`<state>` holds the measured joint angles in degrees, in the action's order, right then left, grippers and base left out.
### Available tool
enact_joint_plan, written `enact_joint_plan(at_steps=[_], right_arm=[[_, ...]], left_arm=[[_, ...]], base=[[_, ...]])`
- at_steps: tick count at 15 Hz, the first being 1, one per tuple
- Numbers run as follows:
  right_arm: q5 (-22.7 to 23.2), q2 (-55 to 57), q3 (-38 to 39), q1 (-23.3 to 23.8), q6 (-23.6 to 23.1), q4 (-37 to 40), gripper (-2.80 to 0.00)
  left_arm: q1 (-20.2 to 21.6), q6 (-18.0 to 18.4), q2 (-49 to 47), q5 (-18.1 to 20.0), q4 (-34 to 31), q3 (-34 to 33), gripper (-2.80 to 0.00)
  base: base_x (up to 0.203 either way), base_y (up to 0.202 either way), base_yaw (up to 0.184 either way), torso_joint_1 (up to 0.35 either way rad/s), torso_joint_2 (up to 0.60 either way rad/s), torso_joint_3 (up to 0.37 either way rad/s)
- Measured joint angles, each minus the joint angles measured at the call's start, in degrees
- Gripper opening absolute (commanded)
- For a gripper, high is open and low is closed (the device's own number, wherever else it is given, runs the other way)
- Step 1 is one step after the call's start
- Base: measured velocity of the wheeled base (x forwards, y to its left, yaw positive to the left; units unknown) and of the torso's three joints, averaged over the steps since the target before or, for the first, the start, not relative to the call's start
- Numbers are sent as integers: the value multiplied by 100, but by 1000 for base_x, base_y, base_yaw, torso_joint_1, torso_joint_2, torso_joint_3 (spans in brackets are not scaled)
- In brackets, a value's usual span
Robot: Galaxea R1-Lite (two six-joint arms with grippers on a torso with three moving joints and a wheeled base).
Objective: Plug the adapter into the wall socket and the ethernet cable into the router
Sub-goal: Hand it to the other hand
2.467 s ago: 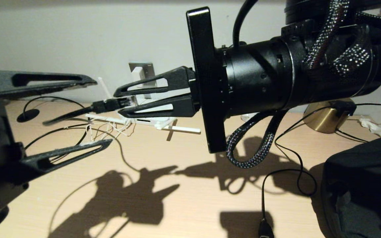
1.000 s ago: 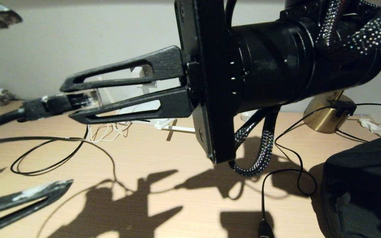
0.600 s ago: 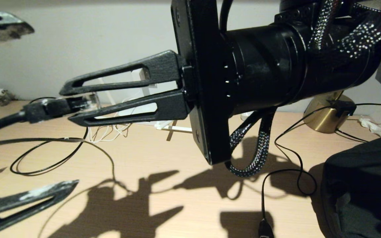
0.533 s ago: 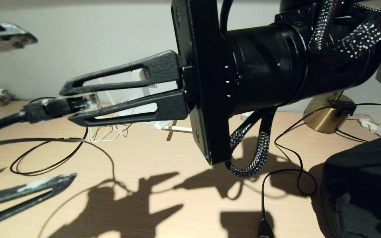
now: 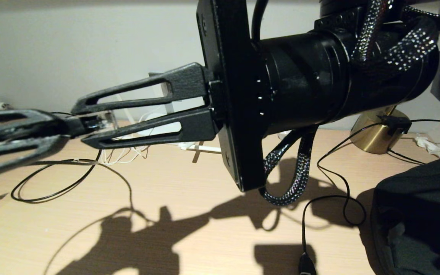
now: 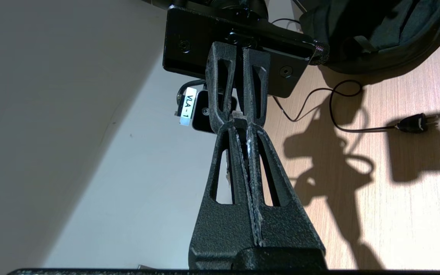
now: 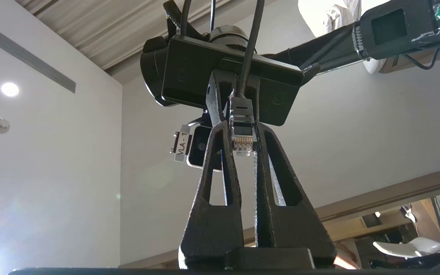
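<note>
Head view shows the right gripper (image 5: 84,122) reaching in level from the right, well above the wooden table (image 5: 212,229), its fingers pointing toward the left side of the picture. Its jaws are clamped on the clear plug at the end of the ethernet cable (image 5: 99,120). The left gripper (image 5: 57,131) comes in level from the left edge, pointing to the right, tip to tip with the right one. Its jaws are pressed together on the black boot of the cable just behind the plug.

A second ago the left gripper's fingers stood wide apart, one at the upper left corner and one low at the left edge, and the cable ran free off to the left. Now they have come together around the cable. The right gripper has kept its grip and its place.

The plug's long axis lies nearly level along the line of the two grippers, its clear end toward the right gripper's wrist. In the right wrist view the plug (image 7: 241,135) sits between the fingertips with its gold contacts facing the camera. Behind the right gripper, the router (image 5: 155,130) lies on the table by the wall, and the adapter (image 5: 165,89) sits in the wall socket (image 5: 155,75).
</note>
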<state>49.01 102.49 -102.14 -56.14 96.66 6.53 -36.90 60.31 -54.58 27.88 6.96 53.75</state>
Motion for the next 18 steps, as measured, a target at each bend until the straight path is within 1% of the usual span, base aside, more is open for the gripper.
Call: enact_joint_plan(at_steps=[9, 12, 13, 18], right_arm=[[0, 0, -22, 0, -9, -15, -280], [0, -4, -17, -1, -7, -10, -280], [-1, -4, -17, -1, -7, -10, -280], [-4, -9, -6, 5, -7, -9, -280]], left_arm=[[2, 2, 64, -25, -25, -92, -280], [7, 6, 97, -91, -51, -100, -280], [7, 8, 102, -102, -56, -100, 0], [2, -6, 114, -152, -21, -34, 0]], base=[[0, 0, 0, 0, 0, 0], [0, 0, 0, 0, 0, 0], [0, 0, 0, 0, 0, 0], [0, 0, 0, 0, 0, 0]])
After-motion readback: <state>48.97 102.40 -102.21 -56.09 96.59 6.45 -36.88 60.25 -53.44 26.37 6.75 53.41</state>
